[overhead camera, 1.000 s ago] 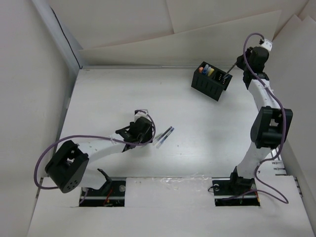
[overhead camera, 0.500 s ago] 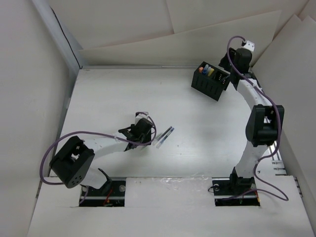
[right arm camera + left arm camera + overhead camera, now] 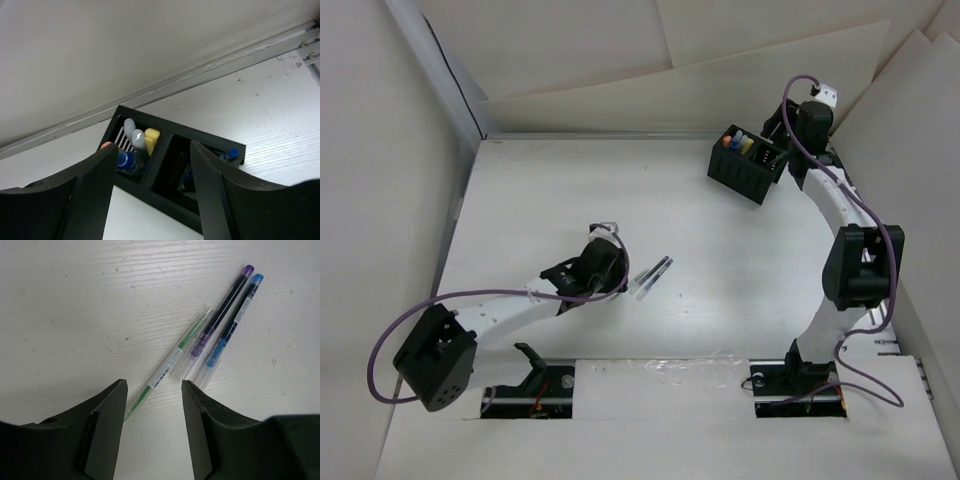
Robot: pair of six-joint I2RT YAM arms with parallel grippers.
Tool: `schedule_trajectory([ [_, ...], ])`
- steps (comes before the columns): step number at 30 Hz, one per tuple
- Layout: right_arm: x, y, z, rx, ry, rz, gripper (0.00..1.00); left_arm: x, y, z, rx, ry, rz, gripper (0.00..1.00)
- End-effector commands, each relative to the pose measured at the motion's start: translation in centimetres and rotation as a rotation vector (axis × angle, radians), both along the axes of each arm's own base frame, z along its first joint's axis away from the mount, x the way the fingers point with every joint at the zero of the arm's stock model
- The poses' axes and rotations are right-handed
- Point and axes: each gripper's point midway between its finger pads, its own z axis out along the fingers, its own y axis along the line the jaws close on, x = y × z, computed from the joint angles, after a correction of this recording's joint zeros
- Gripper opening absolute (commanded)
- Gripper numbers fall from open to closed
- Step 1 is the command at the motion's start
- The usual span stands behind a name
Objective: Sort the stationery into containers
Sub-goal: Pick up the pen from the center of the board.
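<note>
A: How are the jaws of the right gripper (image 3: 152,150) seen to stand?

B: They are spread wide, and nothing is held between them. A second ago they were pressed on a thin dark pen beside the organiser box (image 3: 190,131); that pen has since been let go. A blue-capped pen (image 3: 230,154) is now seen leaning in the box's right-hand compartment, and it is judged to be the one released.

A: And what is held in the other compartment?

B: Grey caps (image 3: 132,131), a yellow marker (image 3: 151,136) and a blue one (image 3: 125,160) are seen standing in it. So one more piece is counted as sorted, and the box is shown upright at the far right of the table (image 3: 540,200).

A: What is seen at the left gripper (image 3: 152,387)?

B: Its jaws are held partly apart and have been narrowed a little. The arm has been drawn back slightly from the three pens left on the table. The near end of the thin green pen (image 3: 170,360) is straddled by the jaws, but no pinch is seen yet.

A: What lies beyond it?

B: A purple-capped pen (image 3: 220,315) and a blue-capped clear pen (image 3: 235,315) lie side by side just beyond, near the table's middle. Three pens are thus left, and the green one is judged to be next.
</note>
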Motion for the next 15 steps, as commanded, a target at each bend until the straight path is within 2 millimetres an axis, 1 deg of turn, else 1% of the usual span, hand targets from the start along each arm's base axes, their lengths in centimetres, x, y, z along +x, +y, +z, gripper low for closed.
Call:
schedule_trajectory([
  [1,-1.3,1.4,3.5,0.026,-0.081,0.035,0.65,-1.6,0.0,-2.2,0.014,0.091,-0.034,0.44],
  [2,-1.5,1.9,4.0,0.027,-0.090,0.044,0.65,-1.8,-0.2,-2.3,0.010,0.111,-0.032,0.44],
  [3,-1.8,2.1,3.7,0.039,-0.084,0.052,0.65,-1.8,-0.2,-2.3,0.004,0.114,-0.025,0.44],
  [4,-2.0,2.1,3.8,0.039,-0.084,0.052,0.65,-1.8,-0.2,-2.6,0.013,0.123,-0.025,0.43],
  [6,-2.6,2.1,4.5,0.039,-0.098,0.053,0.65,-1.8,-0.2,-2.6,0.007,0.126,-0.018,0.43],
  [7,-2.7,2.1,3.9,0.039,-0.085,0.052,0.65,-2.0,-0.1,-2.7,0.010,0.137,-0.011,0.43],
  [8,-3.1,2.1,4.0,0.039,-0.087,0.053,0.65,-2.0,-0.1,-2.7,0.010,0.137,-0.011,0.43],
  [9,-3.3,2.1,4.7,0.039,-0.100,0.053,0.65,-2.0,-0.1,-2.7,0.010,0.137,-0.011,0.43],
  [10,-3.3,2.1,4.7,0.048,-0.100,0.051,0.65,-2.0,-0.1,-2.7,0.010,0.137,-0.011,0.43],
  [11,-3.4,2.3,4.2,0.050,-0.091,0.060,0.65,-2.0,-0.1,-2.7,0.010,0.137,-0.011,0.43],
  [12,-3.6,2.3,4.7,0.050,-0.100,0.060,0.65,-2.1,0.0,-3.0,0.016,0.144,-0.010,0.43],
  [15,-3.6,2.4,4.7,0.052,-0.100,0.069,0.65,-2.9,-0.4,-3.6,0.020,0.167,-0.030,0.41],
])
